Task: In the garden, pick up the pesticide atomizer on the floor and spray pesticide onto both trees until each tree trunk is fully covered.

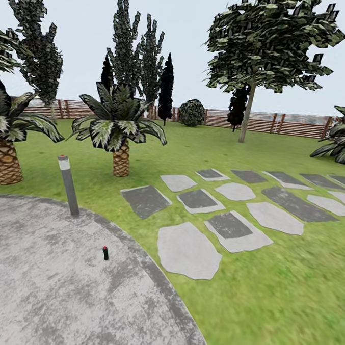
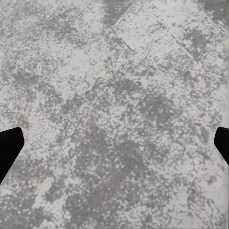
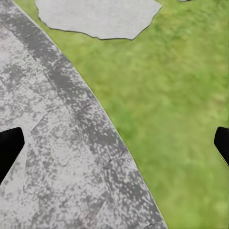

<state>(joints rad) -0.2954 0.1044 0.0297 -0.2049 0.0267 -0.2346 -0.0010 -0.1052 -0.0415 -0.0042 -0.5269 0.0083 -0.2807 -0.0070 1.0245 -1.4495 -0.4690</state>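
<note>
The pesticide atomizer (image 1: 105, 253) stands upright on the floor (image 1: 38, 287), near its curved edge. Both pincers gape, empty. A careless approach could topple it.

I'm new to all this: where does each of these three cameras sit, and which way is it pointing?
Head view: on the robot's head, facing forward and down over the concrete floor, the pesticide atomizer, lawn and trees.
Left wrist view: near the left gripper, looking down at speckled concrete; dark fingertips at both edges.
Right wrist view: near the right gripper, over the paving's rim and grass; fingertips likewise.
Shared: all three see the concrete; head and right wrist also a stepping stone.
</note>
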